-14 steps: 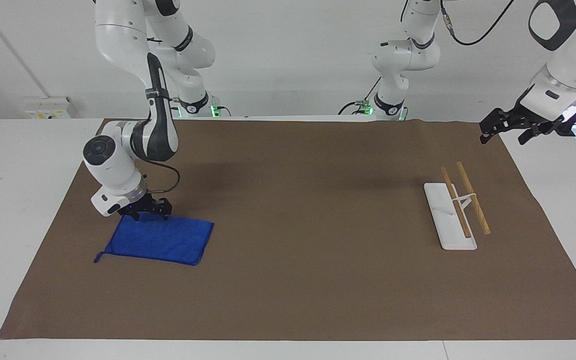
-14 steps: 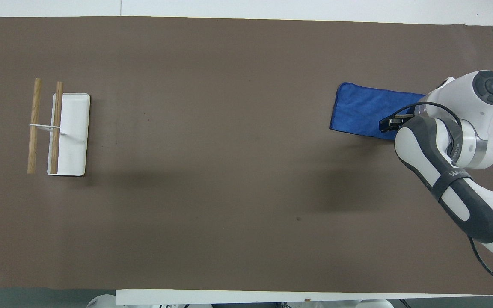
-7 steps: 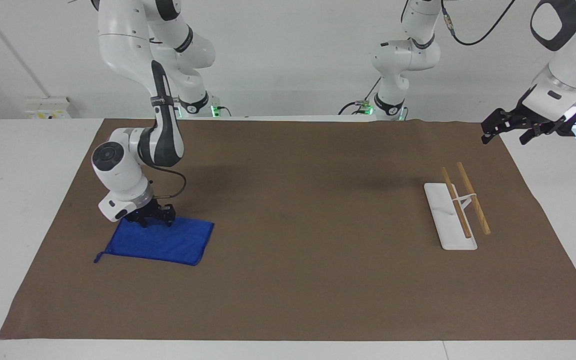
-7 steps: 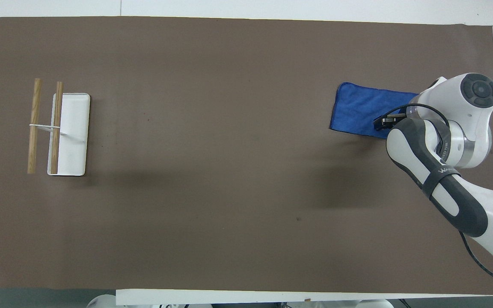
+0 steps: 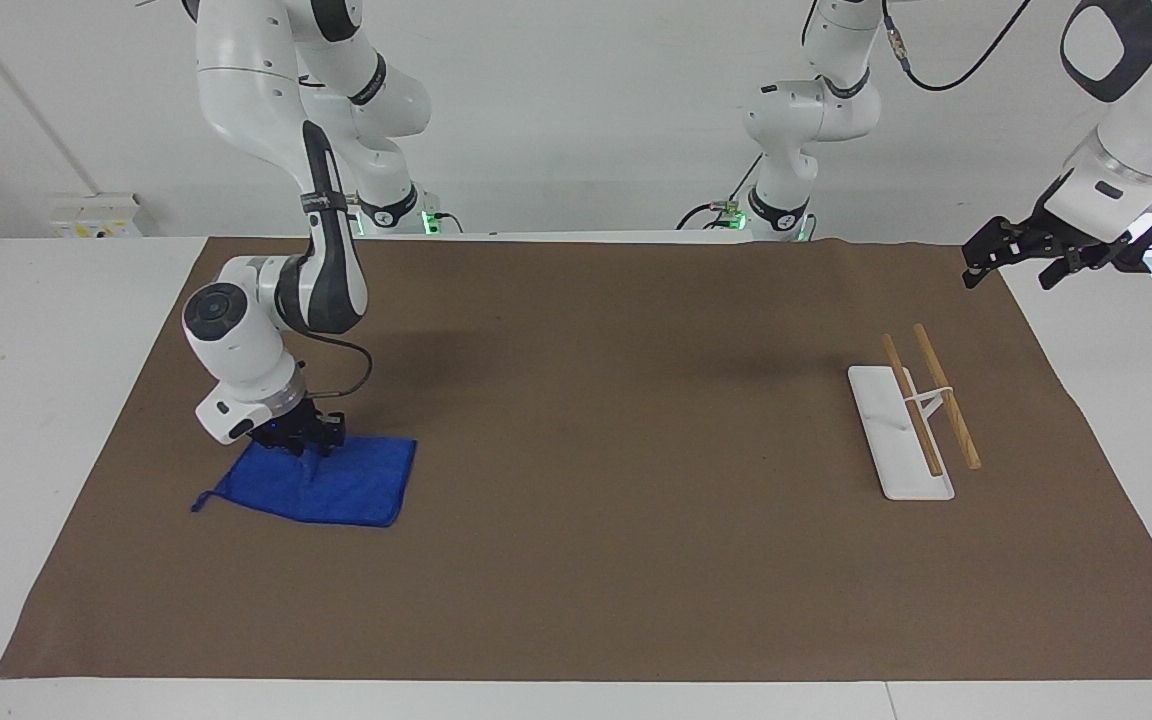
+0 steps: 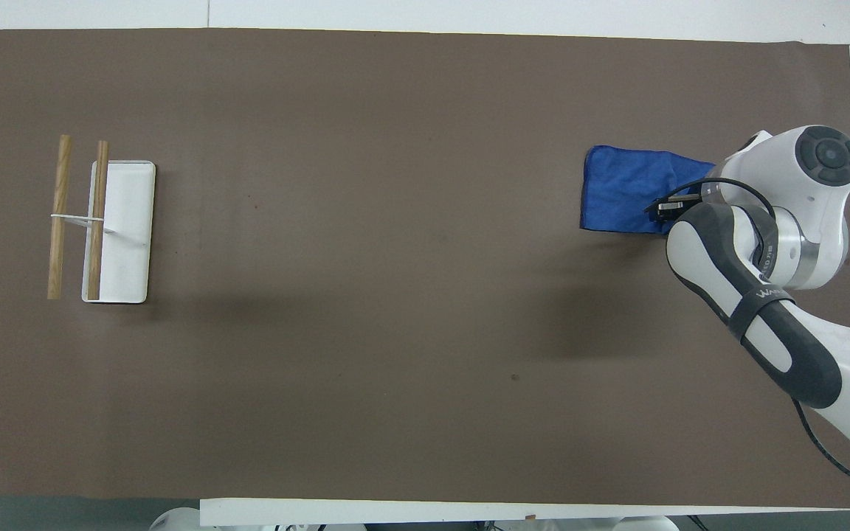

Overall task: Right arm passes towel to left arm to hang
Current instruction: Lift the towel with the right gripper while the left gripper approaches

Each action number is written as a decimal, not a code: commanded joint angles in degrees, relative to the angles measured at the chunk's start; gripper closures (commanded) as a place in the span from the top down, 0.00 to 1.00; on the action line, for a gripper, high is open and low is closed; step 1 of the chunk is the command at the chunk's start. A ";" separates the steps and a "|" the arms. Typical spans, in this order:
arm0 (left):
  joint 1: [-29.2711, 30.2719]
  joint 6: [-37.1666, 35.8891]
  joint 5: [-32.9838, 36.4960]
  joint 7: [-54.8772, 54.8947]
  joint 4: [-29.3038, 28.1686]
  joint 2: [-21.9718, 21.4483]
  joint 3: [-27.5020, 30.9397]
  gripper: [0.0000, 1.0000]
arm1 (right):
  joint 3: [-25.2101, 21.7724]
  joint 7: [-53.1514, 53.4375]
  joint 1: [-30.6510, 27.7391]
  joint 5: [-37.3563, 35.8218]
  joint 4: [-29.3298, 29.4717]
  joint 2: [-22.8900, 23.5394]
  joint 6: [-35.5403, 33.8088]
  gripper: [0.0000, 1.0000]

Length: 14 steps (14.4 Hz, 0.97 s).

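Note:
The blue towel (image 5: 331, 485) lies on the brown mat at the right arm's end of the table, its loop string (image 5: 202, 500) at the corner toward the table's end. My right gripper (image 5: 302, 441) is down on the towel's edge nearer the robots and closing on it; the cloth is puckered into a fold under it. In the overhead view the towel (image 6: 620, 192) is partly covered by the right arm, and only a black bit of the right gripper (image 6: 672, 207) shows. My left gripper (image 5: 1011, 262) waits raised over the mat's corner at the left arm's end.
A white rack base (image 5: 898, 440) with two wooden rods (image 5: 946, 395) stands at the left arm's end of the mat; it also shows in the overhead view (image 6: 126, 228). The brown mat (image 5: 616, 450) covers most of the table.
The right gripper came down and began closing on the towel's near edge. The towel bunched and its side toward the table's middle drew in toward the gripper. The left arm stayed put.

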 commanded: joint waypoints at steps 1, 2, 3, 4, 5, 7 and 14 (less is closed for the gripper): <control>0.30 0.80 0.93 0.93 -1.96 -1.42 -0.18 1.00 | 0.60 -1.15 -0.45 0.40 2.40 0.81 -4.28 0.04; 0.30 0.80 0.93 0.93 -1.96 -1.50 -0.18 1.00 | 0.61 -1.15 -0.45 0.49 3.89 0.72 -6.82 0.00; 0.30 0.80 0.93 0.93 -1.96 -1.42 -0.18 1.00 | 0.69 -1.23 -0.45 0.49 5.39 0.46 -9.63 0.00; 0.30 0.80 0.93 0.93 -1.96 -1.42 -0.18 1.00 | 1.22 -1.15 -0.45 0.66 7.23 0.11 -12.53 0.00; 0.30 0.80 0.93 0.93 -1.96 -1.42 -0.18 1.00 | 2.18 -1.15 -0.53 2.14 9.16 -0.41 -15.69 0.00; 0.30 0.80 0.93 0.93 -1.96 -1.42 -0.18 1.00 | 2.45 -0.97 -0.36 6.80 14.43 -1.30 -23.33 0.00; -0.58 -0.59 0.84 0.84 -1.96 -1.68 -0.27 1.00 | 8.68 14.89 -0.09 24.63 23.86 -4.37 -36.73 0.00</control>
